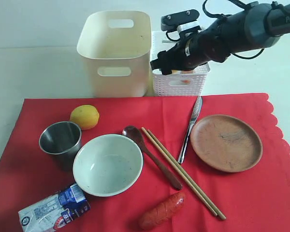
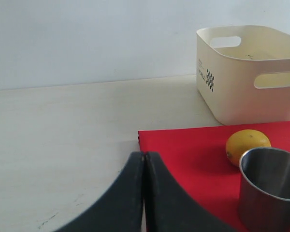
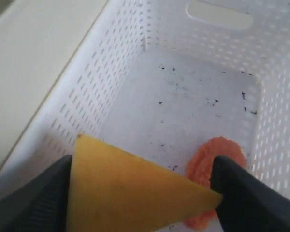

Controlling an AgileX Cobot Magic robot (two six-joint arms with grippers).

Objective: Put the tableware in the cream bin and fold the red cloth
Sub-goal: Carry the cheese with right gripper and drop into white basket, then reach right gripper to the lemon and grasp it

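1. The right gripper (image 3: 142, 169) holds a yellow wedge of cheese (image 3: 116, 198) between its two fingers. It hangs over the white basket (image 3: 111, 72), where a round orange thing (image 3: 215, 159) lies on the floor.
2. The left gripper (image 2: 144, 157) is squeezed tight with nothing in it. It hangs in the air by the corner of the red cloth (image 2: 183, 154).
3. The tableware lies on the red cloth (image 1: 261, 193). None of it is in the cream bin (image 1: 116, 87), which stands behind the cloth, just beside the white basket (image 1: 181, 84).
4. The steel cup (image 1: 60, 140) looks light, hard and smooth. I would pinch its rim.
5. The bowl (image 1: 108, 164) and the plate (image 1: 226, 142) look heavier and could break. Take each by its edge and put it down gently.
6. The spoon (image 1: 152, 157), chopsticks (image 1: 183, 174) and knife (image 1: 189, 130) are thin and lie flat. They may slip or roll, so pinch each near the middle.
7. The cloth is soft and floppy. Grab a corner, but only once the lemon (image 1: 84, 116), sausage (image 1: 162, 210) and milk carton (image 1: 53, 210) are off it too.
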